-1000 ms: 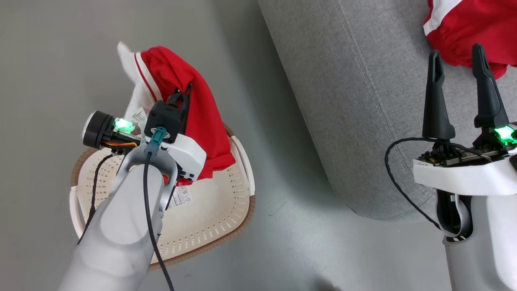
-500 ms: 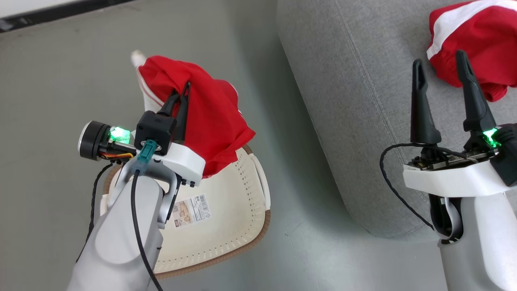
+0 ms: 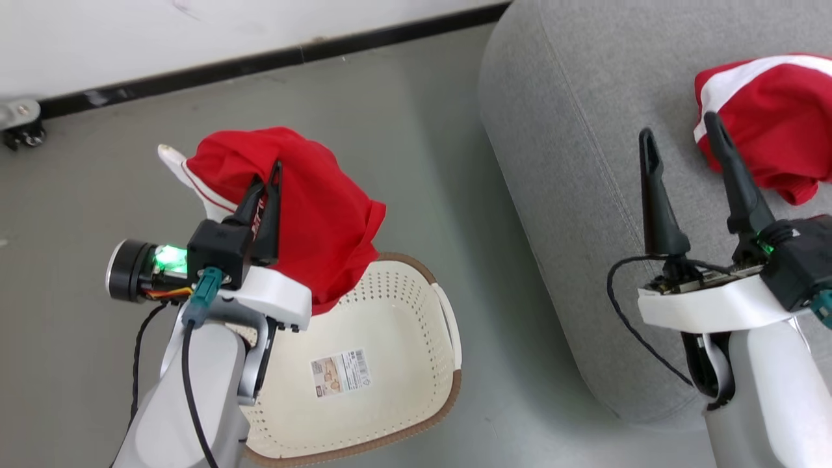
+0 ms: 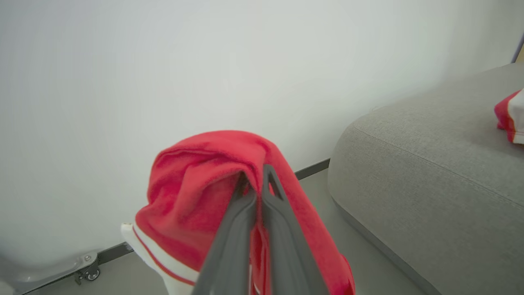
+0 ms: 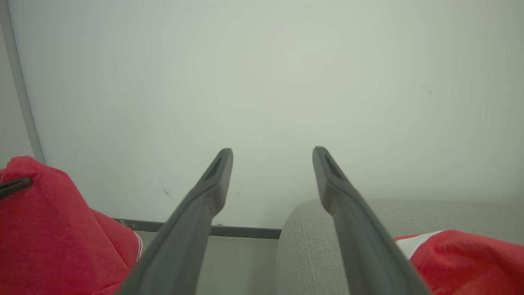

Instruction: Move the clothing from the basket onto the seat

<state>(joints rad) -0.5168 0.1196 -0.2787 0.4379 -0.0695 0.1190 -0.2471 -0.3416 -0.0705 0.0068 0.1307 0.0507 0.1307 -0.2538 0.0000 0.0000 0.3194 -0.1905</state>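
Head view, L to R. Upper-left edge: caster wheel (image 3: 19, 127) on grey floor (image 3: 403, 162), below white wall (image 3: 195, 32) w/ dark baseboard (image 3: 260, 62). Left-centre: left gripper (image 3: 270, 175), fingers together, clamped on a fold of the held garment (image 3: 318, 214). The held garment is red cloth w/ a white striped panel at its left end, draped round both fingers. Its hem hangs down-right and overlaps the basket's upper-left rim in frame; contact can't be told. Lower centre: basket (image 3: 416, 305), cream, perforated walls, brown rim, standing on the floor. Sticker (image 3: 340, 372) on its inside bottom; pale left forearm covers its left part. A strip of floor lies btwn basket and seat. Right half: seat (image 3: 572, 162), grey upholstery, rounded corner, stitched seam, running from top centre to lower right. Lower right: right gripper (image 3: 678, 127), fingers well apart, pointing up-frame over the seat; in the R wrist view the wall shows btwn them. Upper-right edge: second garment (image 3: 773, 117), red w/ white band, lying on the seat. The right gripper's right fingertip overlaps its left edge in frame; contact can't be told.
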